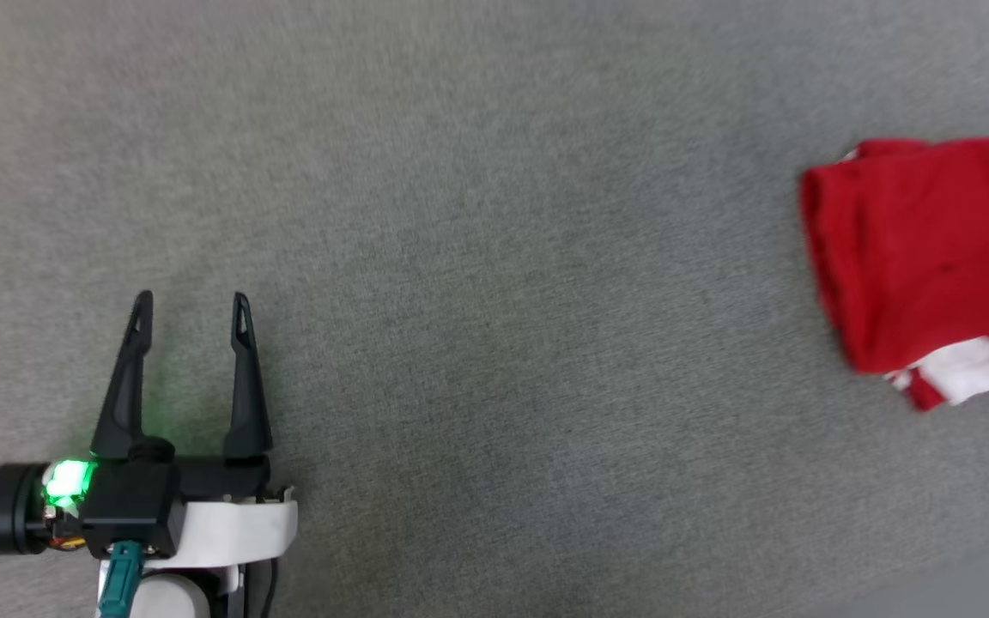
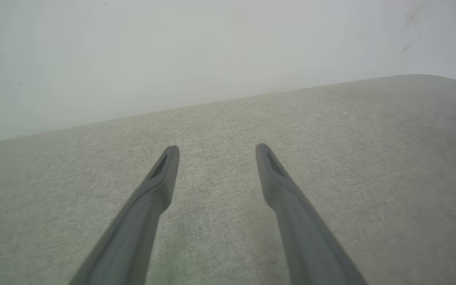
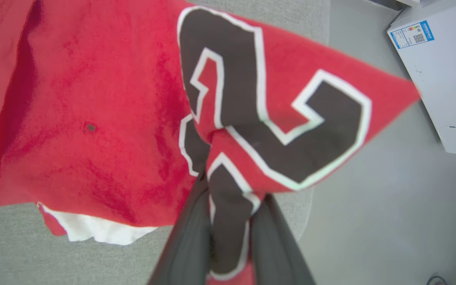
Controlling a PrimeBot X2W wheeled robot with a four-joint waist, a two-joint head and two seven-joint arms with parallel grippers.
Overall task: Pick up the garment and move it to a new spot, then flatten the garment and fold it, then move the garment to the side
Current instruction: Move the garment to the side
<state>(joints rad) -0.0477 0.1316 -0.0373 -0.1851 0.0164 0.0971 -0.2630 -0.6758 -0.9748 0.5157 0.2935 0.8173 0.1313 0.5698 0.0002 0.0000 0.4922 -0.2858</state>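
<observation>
currently r gripper fingers clamped on garment corner; l gripper fingers apart, idle. risk: thin pinch slips, fold unravels near tabletop edge.

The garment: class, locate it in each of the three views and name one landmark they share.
Head view: the garment sits at the right edge, cut off by the frame.
Left wrist view: the open left gripper over the grey surface.
Right wrist view: it spreads across the upper left and centre, pinched in the right gripper.
Shared landmark: the grey surface.
</observation>
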